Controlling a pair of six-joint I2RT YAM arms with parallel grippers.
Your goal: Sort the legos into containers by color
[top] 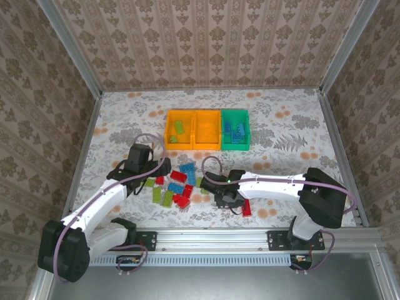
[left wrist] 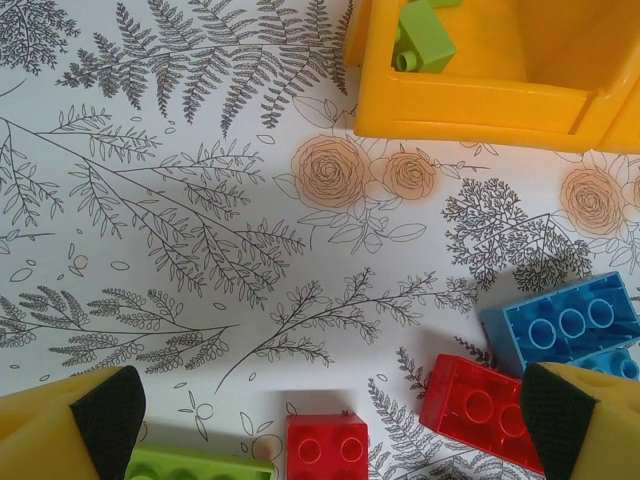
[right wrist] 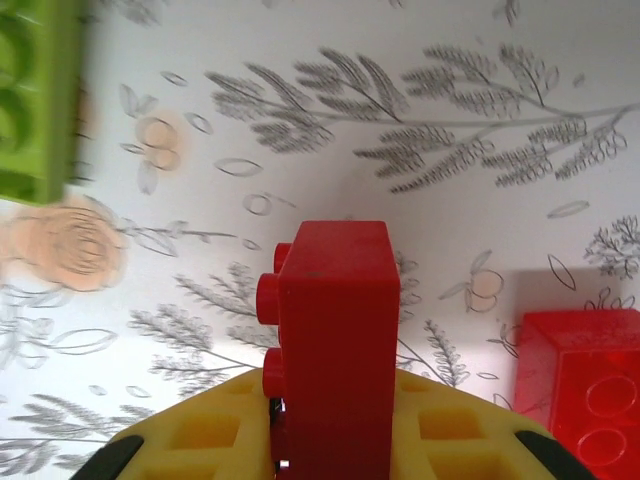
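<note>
Bins (top: 206,147): green brick (top: 178,128) in left orange one, blues (top: 234,131) in teal.
Left tool (top: 157,170): wide open on my feed, over loose legos (top: 178,185).
Right tool (top: 226,199): clamped on red brick (right wrist: 335,330).

bright, even light (soft shadows)
</note>
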